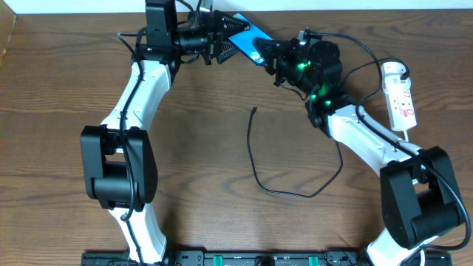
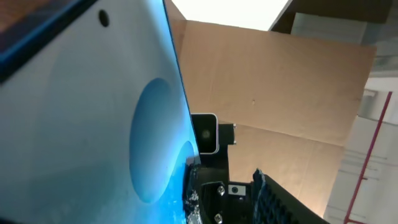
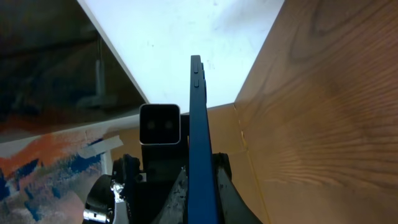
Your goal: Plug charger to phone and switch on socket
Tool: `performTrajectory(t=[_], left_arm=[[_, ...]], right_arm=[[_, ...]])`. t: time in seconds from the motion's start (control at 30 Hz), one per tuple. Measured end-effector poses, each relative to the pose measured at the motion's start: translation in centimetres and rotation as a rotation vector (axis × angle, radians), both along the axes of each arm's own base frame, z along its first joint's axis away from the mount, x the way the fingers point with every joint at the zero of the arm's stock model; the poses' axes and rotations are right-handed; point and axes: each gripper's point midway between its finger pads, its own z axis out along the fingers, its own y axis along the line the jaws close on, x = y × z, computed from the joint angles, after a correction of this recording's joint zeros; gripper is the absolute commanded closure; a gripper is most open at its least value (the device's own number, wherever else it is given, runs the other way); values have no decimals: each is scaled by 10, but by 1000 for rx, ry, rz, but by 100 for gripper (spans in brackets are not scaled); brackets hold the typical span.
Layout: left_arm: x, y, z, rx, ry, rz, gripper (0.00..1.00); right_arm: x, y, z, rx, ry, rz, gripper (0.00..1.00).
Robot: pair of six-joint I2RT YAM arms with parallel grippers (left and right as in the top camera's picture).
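At the far middle of the table, the phone (image 1: 244, 34) is held raised off the wood, clamped edge-on between the closed fingers of the right gripper (image 1: 269, 52). The left gripper (image 1: 222, 41) is set at its left end with jaws spread: one ribbed pad (image 2: 270, 196) is seen apart from the screen, so no hold is judged there. Nearer, the charger (image 1: 250, 144) is left loose, its plug tip (image 1: 253, 111) untouched; the socket (image 1: 400, 92) lies far right. Were the right fingers released before the left are closed, the phone could be dropped.
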Motion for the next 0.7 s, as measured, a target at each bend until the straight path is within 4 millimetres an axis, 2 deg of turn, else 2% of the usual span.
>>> performTrajectory(t=[0.13,0.3,0.5,0.7], left_arm=[[1,0,4,-16,16,5,46],[2,0,4,-23,44,13,62],[5,3,2,-23,65,32,71],[5,3,1,-24,76,38,85]], right_arm=[[-1,4,3,7,4,-14,98],[-4,10,5,4,12,-36,99],[-3,13,10,6,2,-54,99],[-3,13,12,10,6,-62,99]])
